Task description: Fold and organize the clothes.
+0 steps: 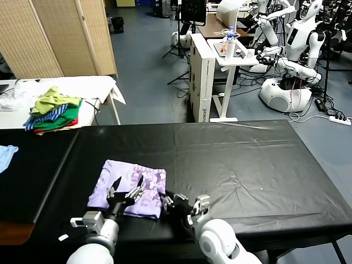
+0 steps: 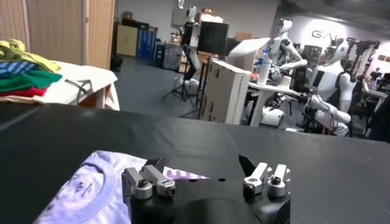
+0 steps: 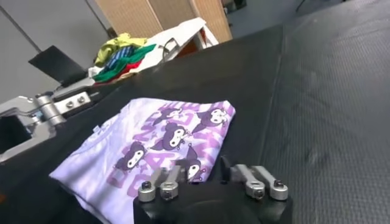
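Folding looks close to finished: the lavender T-shirt (image 1: 128, 187) is lying as a compact, roughly rectangular packet on the black table (image 1: 247, 165), near the robot's edge and on its left half, with the darker purple cartoon print facing up in the right wrist view (image 3: 167, 137). The left gripper (image 1: 125, 191) is hovering over the packet's near edge with its fingers (image 2: 146, 181) spread wide, and nothing is sitting between them. The right gripper (image 1: 184, 207) is sitting just beside the shirt's right near corner; in its own wrist view the fingers (image 3: 159, 184) are standing apart over the cloth edge, and they are closing, but I cannot tell whether any fabric is caught between them. Judging by this, the step in hand is either a final fold or the tidying and placing of the finished packet. The next move is probably calling for a pinch that takes every layer at the near edge together, since the thin fabric could let the top layer slide and the fold come undone. Well apart, a pile of green, blue-striped and red garments (image 1: 54, 113) is resting on the white side table (image 1: 102, 88), and a small light blue cloth (image 1: 6, 155) is lying at the far left.
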You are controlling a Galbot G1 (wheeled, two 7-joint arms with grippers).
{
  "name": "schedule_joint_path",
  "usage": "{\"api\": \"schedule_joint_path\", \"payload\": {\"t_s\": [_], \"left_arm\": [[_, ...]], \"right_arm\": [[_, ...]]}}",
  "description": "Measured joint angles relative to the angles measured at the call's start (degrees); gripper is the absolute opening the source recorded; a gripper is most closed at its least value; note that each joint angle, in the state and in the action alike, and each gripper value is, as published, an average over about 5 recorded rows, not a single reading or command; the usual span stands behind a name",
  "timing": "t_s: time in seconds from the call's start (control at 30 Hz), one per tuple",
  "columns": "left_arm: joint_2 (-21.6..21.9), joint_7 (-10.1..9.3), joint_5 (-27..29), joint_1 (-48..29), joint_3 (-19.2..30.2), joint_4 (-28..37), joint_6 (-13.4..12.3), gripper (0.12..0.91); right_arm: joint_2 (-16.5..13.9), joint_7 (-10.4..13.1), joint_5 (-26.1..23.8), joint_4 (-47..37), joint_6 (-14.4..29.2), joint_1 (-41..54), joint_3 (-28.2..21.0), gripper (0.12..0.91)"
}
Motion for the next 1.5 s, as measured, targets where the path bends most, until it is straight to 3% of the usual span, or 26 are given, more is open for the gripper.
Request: {"api": "schedule_joint_path", "payload": {"t_s": [0.13,0.53,0.8,0.9,1.2,1.3,1.5], "left_arm": [[-0.1,-0.19,0.0,0.2,-0.2,0.0,-0.2,0.907],[-0.3,-0.83,0.1,1.5,-1.1,0.3,-1.8,0.907],[-0.4,-1.31,0.2,2.7,-1.5,0.1,-3.0,0.907],[-0.3,-1.49,0.2,3.3,-1.7,-0.2,-4.8,0.907],[1.4,-2.09,-0.3,5.9,-3.4,-0.7,-9.0,0.907],[2.5,-3.38,-1.4,7.6,-3.8,-1.4,-9.3,0.907],[5.5,-4.81,-2.8,13.1,-4.9,-4.8,-8.5,0.907]], "right_arm": [[-0.9,-0.4,-0.1,1.1,-0.2,-0.6,1.3,0.138],[-9.9,-4.7,-4.1,4.0,-2.6,1.1,7.7,0.14],[-13.1,-4.5,-6.6,6.0,-2.5,-0.7,9.9,0.152],[-14.0,-4.1,-7.0,7.4,-2.5,-2.1,11.0,0.26],[-15.5,-2.7,-9.3,12.5,0.1,-7.4,15.1,0.809],[-16.1,-2.1,-10.1,14.7,1.6,-10.1,17.0,0.892],[-17.0,-2.0,-13.2,19.1,4.7,-16.4,21.0,0.907]]}}
